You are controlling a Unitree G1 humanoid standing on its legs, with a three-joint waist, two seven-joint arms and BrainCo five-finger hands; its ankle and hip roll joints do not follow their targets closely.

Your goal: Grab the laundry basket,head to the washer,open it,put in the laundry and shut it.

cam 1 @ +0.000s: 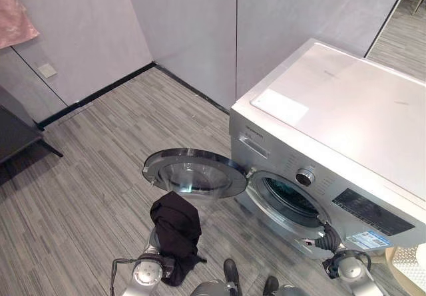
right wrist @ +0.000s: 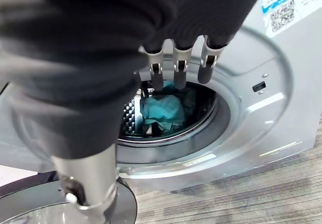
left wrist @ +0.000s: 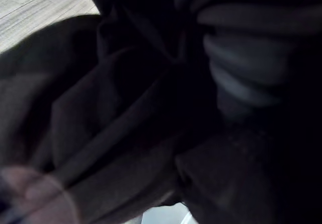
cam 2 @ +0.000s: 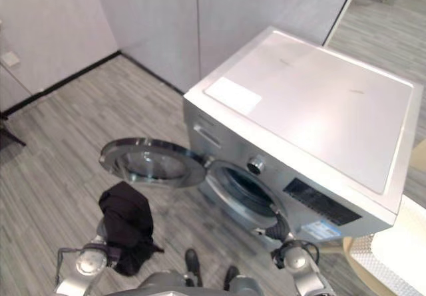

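- The left hand (cam 1: 162, 243) is hidden under a black piece of clothing (cam 1: 176, 229), so I cannot tell how its fingers are.
- The right hand (right wrist: 177, 65) has open fingers and holds nothing, just in front of the washer's round opening (right wrist: 171, 118).
- Teal laundry (right wrist: 163, 108) lies inside the drum.
- The washer door (cam 1: 194, 172) is swung wide open.
- The silver washer (cam 1: 346, 130) stands on a grey wood floor (cam 1: 100, 176).
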